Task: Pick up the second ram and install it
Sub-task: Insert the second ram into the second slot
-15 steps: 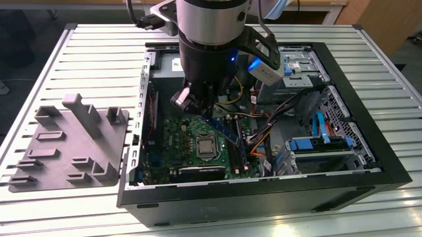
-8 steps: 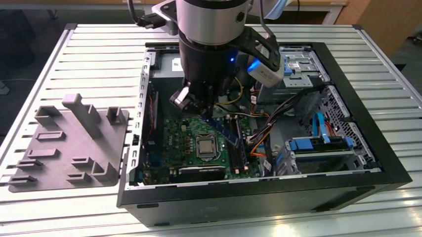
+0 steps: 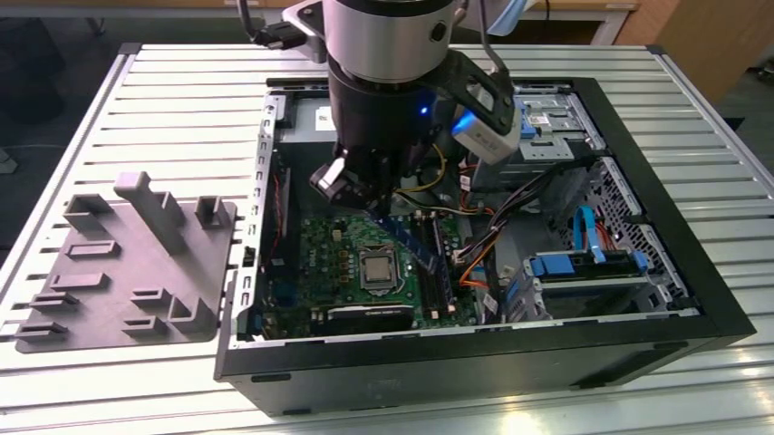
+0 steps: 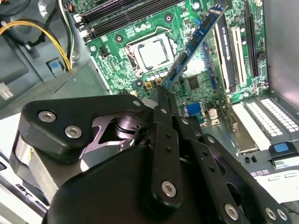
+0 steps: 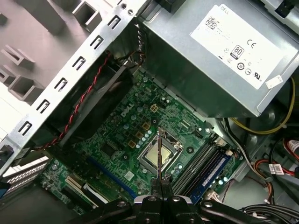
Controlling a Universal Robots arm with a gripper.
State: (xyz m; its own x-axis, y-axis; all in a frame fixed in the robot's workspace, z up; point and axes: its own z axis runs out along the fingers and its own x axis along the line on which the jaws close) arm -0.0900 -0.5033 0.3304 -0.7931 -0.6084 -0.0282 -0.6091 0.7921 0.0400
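**You are holding the second ram (image 4: 196,44) over the motherboard (image 5: 126,126); it is not yet sitting in a slot**

The pick-up is, by the look of it, done. Your tool (image 4: 162,93) is pinching narrow on one short end of the second ram, and the stick is reaching out from the fingertips into the open computer case (image 3: 484,353), which is standing on the slatted desk (image 3: 181,109).

The installing is what is left. In the first wrist view the stick is showing edge-on, as a thin line lying across the square silver processor (image 5: 149,159). It is lying beside the black memory slots (image 5: 194,163) and not over them. One of those slots is already carrying another blue stick (image 5: 212,170), while the slots next to it are lying open. You cannot tell from these views whether the far end of the held stick is touching the board or hanging just above it.

In the second wrist view the second ram is presenting its broad face. It is appearing as a long, narrow, thin blue board with a row of dark chips running along it, sitting tilted against the green of the motherboard. You are gripping it by the end alone, so most of its length is hanging unsupported. Judged from that hold, it is likely to need squaring to an open slot before it seats.
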